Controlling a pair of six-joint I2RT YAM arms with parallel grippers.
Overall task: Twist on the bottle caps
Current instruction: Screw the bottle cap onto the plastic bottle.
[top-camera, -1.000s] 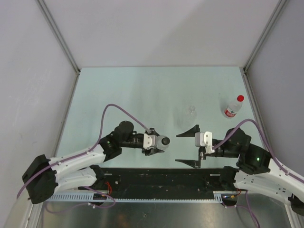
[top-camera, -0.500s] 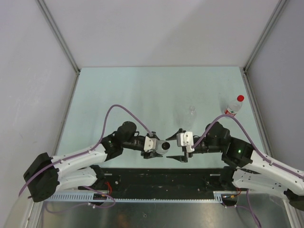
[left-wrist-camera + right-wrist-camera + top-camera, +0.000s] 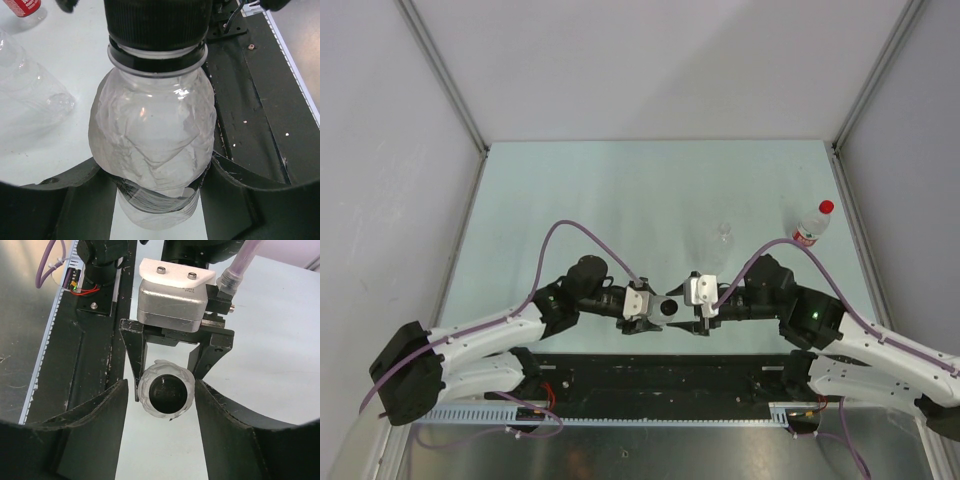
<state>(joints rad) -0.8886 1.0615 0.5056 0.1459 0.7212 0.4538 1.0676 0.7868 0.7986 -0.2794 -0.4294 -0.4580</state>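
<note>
My left gripper is shut on the body of a crumpled clear bottle and holds it upright, neck up. A black cap sits on its neck. The right gripper comes at that cap from the side. Its jaws are open and flank the cap, with a gap showing on each side. In the top view the two grippers meet nose to nose above the table's near edge. A second clear bottle has no cap. A labelled bottle carries a red cap.
The black base rail runs along the near edge under both grippers. Grey walls and metal posts close in the pale green table on three sides. The capless bottle stands beyond and slightly right of the held one.
The right gripper has moved left to the held bottle and its jaws have narrowed around the black cap. The left arm has shifted slightly and keeps its grip.
</note>
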